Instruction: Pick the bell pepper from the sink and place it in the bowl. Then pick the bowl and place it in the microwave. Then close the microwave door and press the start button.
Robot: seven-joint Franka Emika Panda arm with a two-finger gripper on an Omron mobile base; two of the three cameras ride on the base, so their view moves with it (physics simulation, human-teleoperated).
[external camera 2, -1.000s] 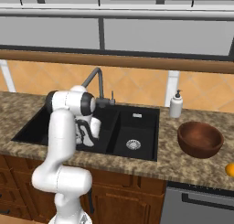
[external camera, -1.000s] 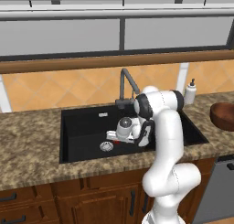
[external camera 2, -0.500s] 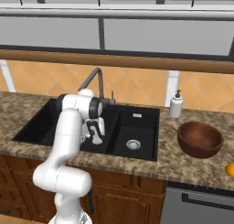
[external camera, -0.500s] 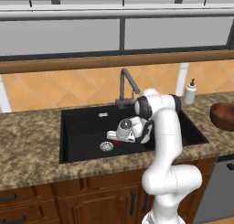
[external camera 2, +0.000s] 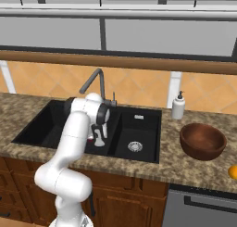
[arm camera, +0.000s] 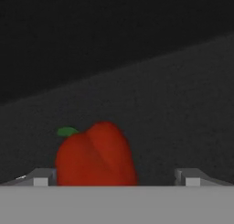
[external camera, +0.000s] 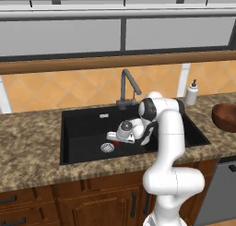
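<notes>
Hand (arm camera: 114, 179) low inside the large basin of the black sink (external camera: 83, 128), fingers spread wide, nothing gripped. Bell pepper (arm camera: 95, 155) sits on the basin floor between the two fingertips (arm camera: 41, 178), nearer the left-hand one in the hand view, green stem up. Bowl (external camera 2: 202, 141) stands on the counter (external camera 2: 185, 168) right of the sink, beside the soap bottle (external camera 2: 178, 106).

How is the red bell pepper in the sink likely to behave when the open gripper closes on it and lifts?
The bell pepper looks rounded and lobed, so it may roll or twist. Its smooth, glossy-looking skin could slip. It sits nearer one fingertip, so it may get nudged first.
</notes>
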